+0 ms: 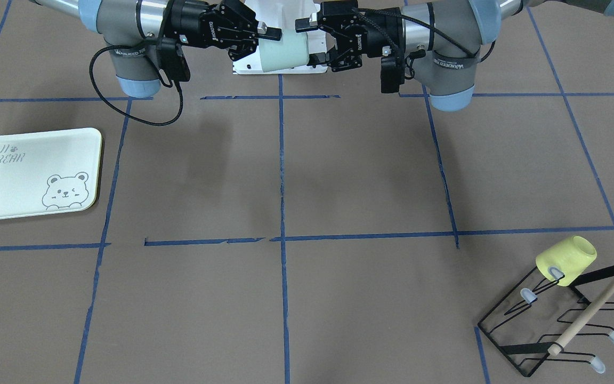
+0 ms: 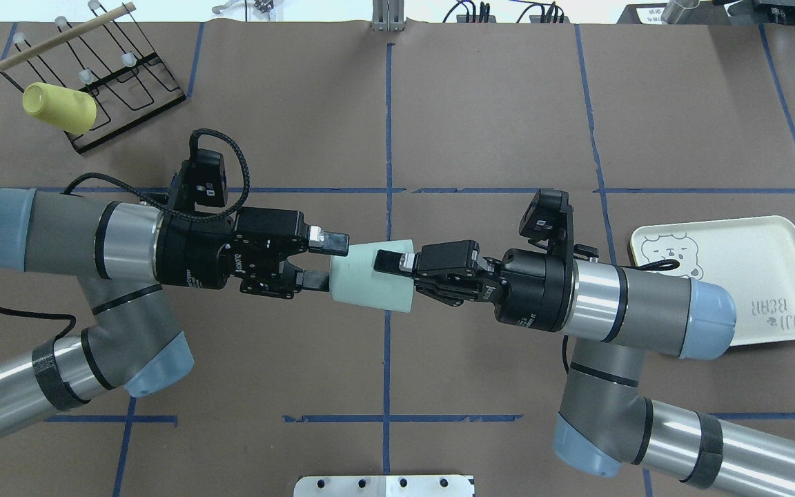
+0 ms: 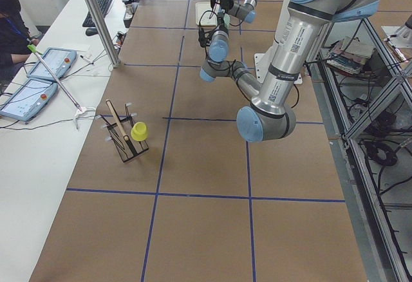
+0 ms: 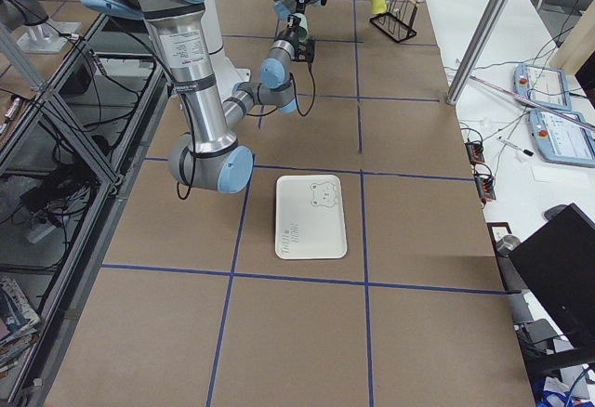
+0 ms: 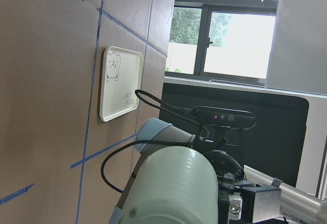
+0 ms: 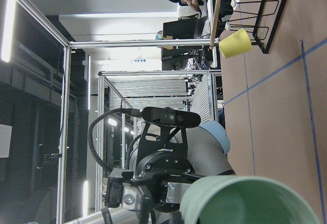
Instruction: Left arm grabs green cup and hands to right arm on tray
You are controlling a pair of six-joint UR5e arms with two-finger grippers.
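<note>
The pale mint-green cup [image 2: 370, 276] hangs on its side in the air between my two grippers, above the near middle of the table. My right gripper [image 2: 389, 266] is shut on its wide rim, with one finger [image 2: 387, 261] lying along the outer wall. My left gripper [image 2: 332, 261] is at the cup's narrow base, open, with its fingertips just at the base edge. The front view shows the same: the cup [image 1: 283, 50], the right gripper [image 1: 269, 38] and the left gripper [image 1: 312, 41]. The cream bear tray [image 2: 735, 276] lies flat under my right forearm and has nothing on it.
A black wire rack [image 2: 128, 90] stands at the far left corner with a yellow-green cup [image 2: 59, 108] hung on one prong. The robot's white base plate [image 2: 384, 485] is at the near edge. An operator's desk with tablets [image 3: 38, 76] runs along the far side.
</note>
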